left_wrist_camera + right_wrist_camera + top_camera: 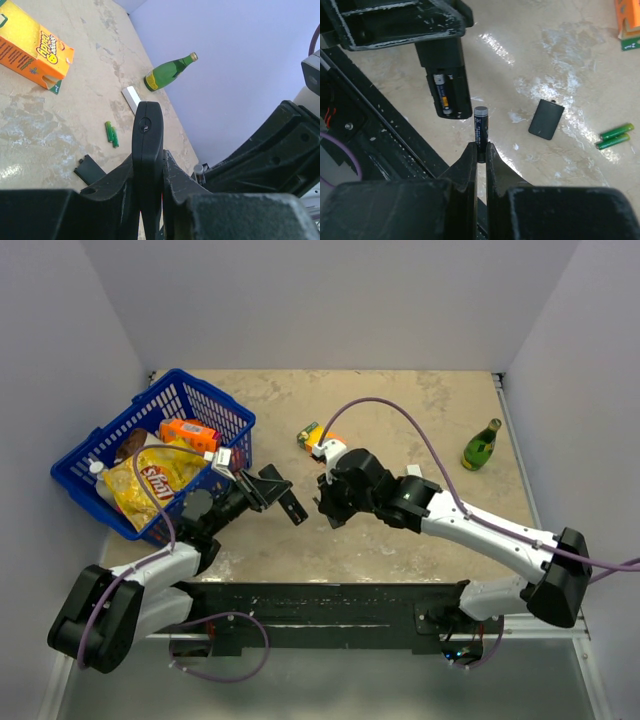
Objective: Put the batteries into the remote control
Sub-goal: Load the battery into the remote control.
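My left gripper (148,167) is shut on the black remote control (147,140), holding it above the table. In the right wrist view the remote (447,65) shows its open compartment with one battery (441,92) seated inside. My right gripper (480,150) is shut on a dark battery (480,125) with a grey cap, just beside the remote's lower end. Two green batteries (615,136) lie side by side on the table, with the black cover (546,119) flat near them. From above, both grippers (275,490) (325,502) meet mid-table.
A blue basket (100,445) with a chips bag (150,480) stands at the left. An orange box (322,443) lies behind the grippers. A green bottle (481,445) stands at the right, with a white bar (131,97) nearby.
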Motion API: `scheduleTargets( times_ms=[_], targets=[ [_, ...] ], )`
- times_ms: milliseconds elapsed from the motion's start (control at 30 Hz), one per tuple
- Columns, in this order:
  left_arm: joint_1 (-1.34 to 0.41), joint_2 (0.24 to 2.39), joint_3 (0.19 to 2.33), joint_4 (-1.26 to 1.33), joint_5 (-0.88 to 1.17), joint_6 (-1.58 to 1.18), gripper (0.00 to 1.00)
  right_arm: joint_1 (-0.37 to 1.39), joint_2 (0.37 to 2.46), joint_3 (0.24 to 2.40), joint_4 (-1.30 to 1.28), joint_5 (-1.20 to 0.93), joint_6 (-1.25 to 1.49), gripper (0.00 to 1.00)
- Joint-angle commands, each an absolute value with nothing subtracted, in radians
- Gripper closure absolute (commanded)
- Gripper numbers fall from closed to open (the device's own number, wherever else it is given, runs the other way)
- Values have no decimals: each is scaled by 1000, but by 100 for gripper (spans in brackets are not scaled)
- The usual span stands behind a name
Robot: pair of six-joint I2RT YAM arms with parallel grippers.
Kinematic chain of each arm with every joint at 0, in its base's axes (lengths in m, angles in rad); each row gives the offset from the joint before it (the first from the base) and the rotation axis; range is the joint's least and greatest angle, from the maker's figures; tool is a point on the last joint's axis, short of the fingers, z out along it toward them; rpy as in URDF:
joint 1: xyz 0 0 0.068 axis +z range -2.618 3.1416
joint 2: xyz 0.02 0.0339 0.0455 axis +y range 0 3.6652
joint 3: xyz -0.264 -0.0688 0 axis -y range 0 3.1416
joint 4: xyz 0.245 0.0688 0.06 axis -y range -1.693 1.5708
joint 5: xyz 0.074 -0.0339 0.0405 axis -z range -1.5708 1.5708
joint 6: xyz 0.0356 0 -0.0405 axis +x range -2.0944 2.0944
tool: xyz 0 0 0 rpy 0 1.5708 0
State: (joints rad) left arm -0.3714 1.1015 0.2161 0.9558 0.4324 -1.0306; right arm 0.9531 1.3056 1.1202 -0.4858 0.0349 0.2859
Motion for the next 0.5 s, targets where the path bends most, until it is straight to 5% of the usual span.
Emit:
scheduleTargets(
  times_ms=[0,467],
  targets=[
    [-365,1097,229,1029,411,-1032,100,991,1348,1193,-494,3,267,100],
    [-367,1091,229,1034,413,-1026,100,1028,1463,1252,-503,-29,278,100]
  ],
)
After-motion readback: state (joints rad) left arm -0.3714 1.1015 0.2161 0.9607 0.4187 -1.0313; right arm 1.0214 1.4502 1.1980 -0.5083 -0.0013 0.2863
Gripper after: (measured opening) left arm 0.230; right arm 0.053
